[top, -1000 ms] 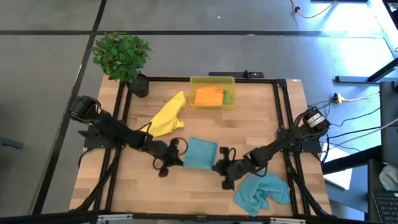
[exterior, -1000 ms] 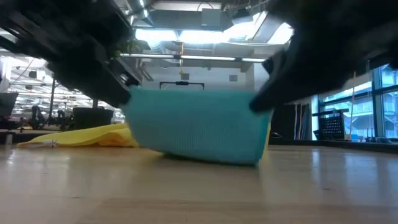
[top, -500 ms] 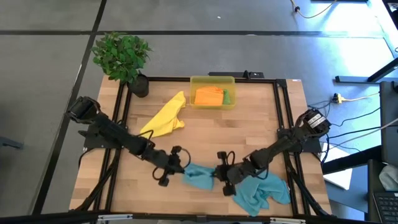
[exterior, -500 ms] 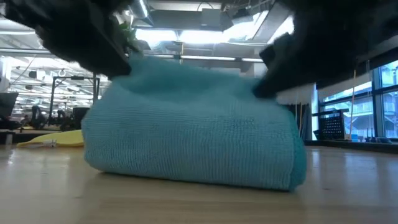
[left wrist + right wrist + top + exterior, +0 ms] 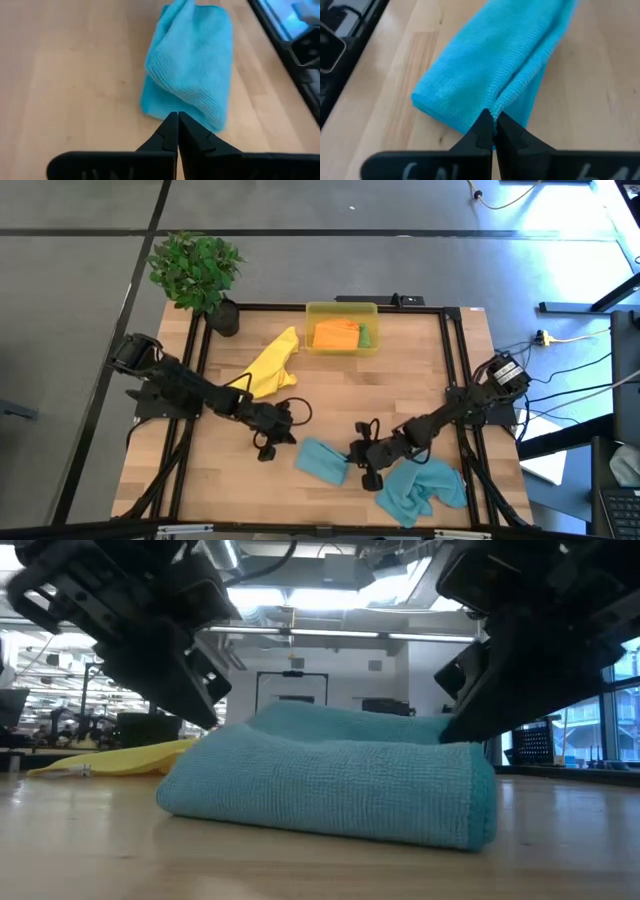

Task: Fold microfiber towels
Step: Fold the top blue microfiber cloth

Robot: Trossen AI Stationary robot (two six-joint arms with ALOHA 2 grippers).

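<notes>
Both sets of jaws were pressed together. The left gripper (image 5: 283,432) held nothing and sat just beside the folded teal towel (image 5: 322,460), toward the table's left edge. The right gripper (image 5: 362,461) was at that towel's other side, its fingertips (image 5: 492,125) right at the folded hem, though I couldn't tell whether they pinched any cloth. The towel lay near the middle of the front edge as a rolled-over fold, thick and rounded in the low view (image 5: 330,782).

A second teal towel (image 5: 424,488) was crumpled at the front right corner, just beside the right arm. The yellow towel (image 5: 266,367) was stretched out behind the left arm, left of centre. The orange towel (image 5: 335,335) and a sliver of green towel (image 5: 365,336) sat in the yellow bin (image 5: 341,309) at the middle of the back edge.

The table (image 5: 400,390) was light butcher-block wood with a black metal frame around it. A potted plant (image 5: 197,272) stood at the back left corner. The floor (image 5: 80,330) was grey, with cables (image 5: 560,375) trailing off on the right. From table height the room behind looked like an open workshop with ceiling lights (image 5: 290,595), exposed ductwork, and windows (image 5: 615,700) on the right.
</notes>
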